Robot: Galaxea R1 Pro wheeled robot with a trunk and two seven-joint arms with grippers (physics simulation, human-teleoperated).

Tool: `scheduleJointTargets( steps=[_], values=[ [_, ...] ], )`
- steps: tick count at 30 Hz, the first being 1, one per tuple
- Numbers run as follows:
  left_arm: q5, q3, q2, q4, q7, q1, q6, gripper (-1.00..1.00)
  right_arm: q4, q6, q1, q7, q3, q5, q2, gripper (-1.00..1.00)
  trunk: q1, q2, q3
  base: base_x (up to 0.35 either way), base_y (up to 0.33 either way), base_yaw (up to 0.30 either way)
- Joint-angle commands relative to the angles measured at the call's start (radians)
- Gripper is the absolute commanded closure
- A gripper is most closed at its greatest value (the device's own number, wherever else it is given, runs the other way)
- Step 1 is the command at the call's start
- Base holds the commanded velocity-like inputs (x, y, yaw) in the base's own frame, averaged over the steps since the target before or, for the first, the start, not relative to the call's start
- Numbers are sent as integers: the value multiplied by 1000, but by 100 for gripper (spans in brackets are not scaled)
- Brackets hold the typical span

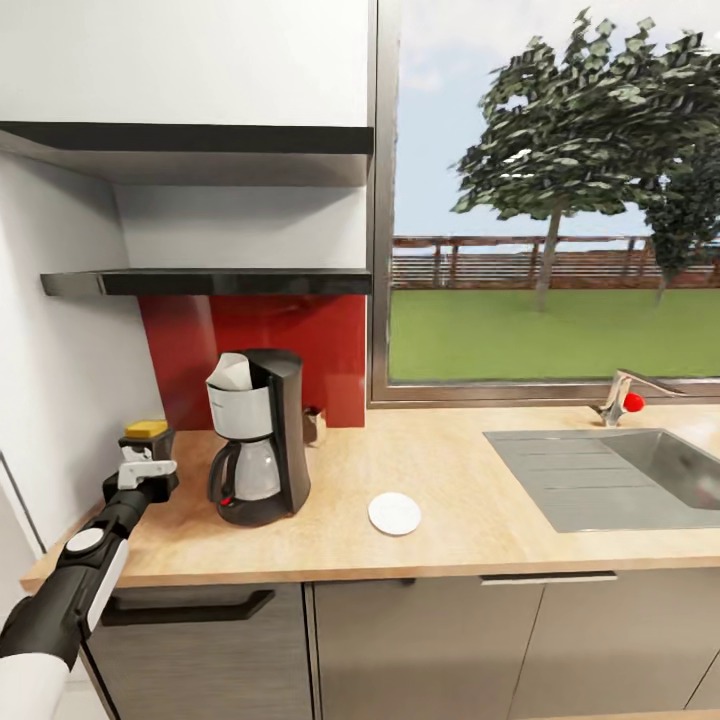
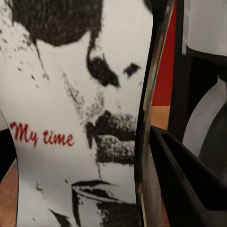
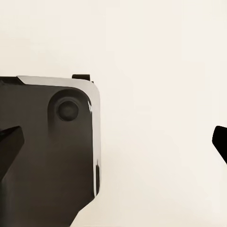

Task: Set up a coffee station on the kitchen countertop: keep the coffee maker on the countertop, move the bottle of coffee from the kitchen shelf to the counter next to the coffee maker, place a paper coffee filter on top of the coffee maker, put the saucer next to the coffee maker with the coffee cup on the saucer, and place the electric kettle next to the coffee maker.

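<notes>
So we've got our left gripper (image 1: pixel 146 462) closed round the small dark coffee jar with the yellow-gold lid (image 1: pixel 147 436), sitting on the long light-wood countertop (image 1: pixel 450 470) just beside the tall black coffee maker with the silvery front and glass carafe (image 1: pixel 258 438), on the wall side of it. In our left wrist view the jar's white label (image 2: pixel 75 118) with its black face print and red "My time" script is right up against the lens, with one black finger (image 2: pixel 189 179) alongside it and the coffee maker just beyond.

A white paper filter (image 1: pixel 232 373) pokes out of the coffee maker's top. The small flat round white saucer (image 1: pixel 394 513) lies on the counter near the coffee maker, on its sink side, between it and the inset grey steel sink (image 1: pixel 610 475).

Our right gripper (image 3: pixel 118 142) shows two dark fingertips (image 3: pixel 9 139) spread wide apart, nothing between them, with a dark rounded panel (image 3: pixel 47 151) behind.
</notes>
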Motion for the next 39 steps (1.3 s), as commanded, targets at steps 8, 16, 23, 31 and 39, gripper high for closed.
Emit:
scheduleJointTargets(
  steps=[8, 16, 23, 31, 39],
  values=[
    [-1, 2, -1, 17, -9, 0, -1, 100, 2, -3, 0, 0, 0, 0, -1, -100, 0, -1, 0, 244, 0, 0],
    [-1, 4, 0, 18, -9, 0, -1, 100, 3, -4, 0, 0, 0, 0, -1, -100, 0, -1, 0, 189, 0, 0],
    [1, 5, 0, 50, -9, 0, -57, 100, 3, -3, 0, 0, 0, 0, -2, -100, 0, -1, 0, 77, 5, 0],
    [1, 5, 1, 106, -10, 0, -109, 100, 4, -3, 0, 0, 0, 0, -2, -100, 0, -1, 0, 190, 70, 0],
    [2, 3, 0, 121, -10, 0, -111, 100, 4, -3, 0, 0, 0, 0, -2, -100, 0, -1, 0, 8, 3, 0]
  ],
)
